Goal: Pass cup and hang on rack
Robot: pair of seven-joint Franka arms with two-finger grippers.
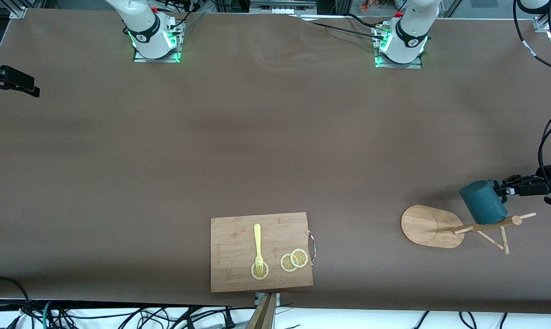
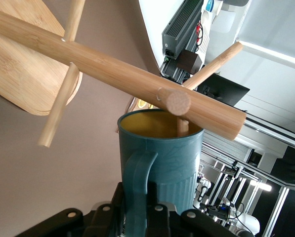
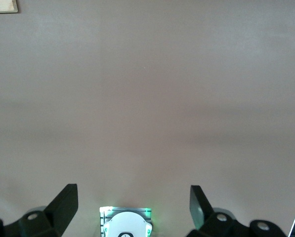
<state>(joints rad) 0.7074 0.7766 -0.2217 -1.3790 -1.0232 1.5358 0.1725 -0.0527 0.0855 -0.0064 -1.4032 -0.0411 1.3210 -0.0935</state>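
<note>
The dark teal cup point(image 1: 483, 201) is up in the air beside the top of the bamboo rack point(image 1: 485, 224), whose oval base point(image 1: 425, 226) stands near the left arm's end of the table. My left gripper point(image 1: 504, 189) is shut on the cup's handle. In the left wrist view the gripper point(image 2: 137, 210) pinches the handle point(image 2: 137, 187). The cup point(image 2: 172, 153) has its yellowish mouth against the rack's post point(image 2: 112, 69), and one short peg point(image 2: 182, 127) dips into the mouth. My right gripper point(image 1: 14, 82) waits, open and empty point(image 3: 132, 197), over the table's edge at the right arm's end.
A rectangular wooden cutting board point(image 1: 238, 274) lies near the front edge, with a yellow fork point(image 1: 258, 244) and lemon slices point(image 1: 294, 260) on it. Cables hang at the left arm's end of the table. The right arm's base point(image 3: 125, 224) shows in the right wrist view.
</note>
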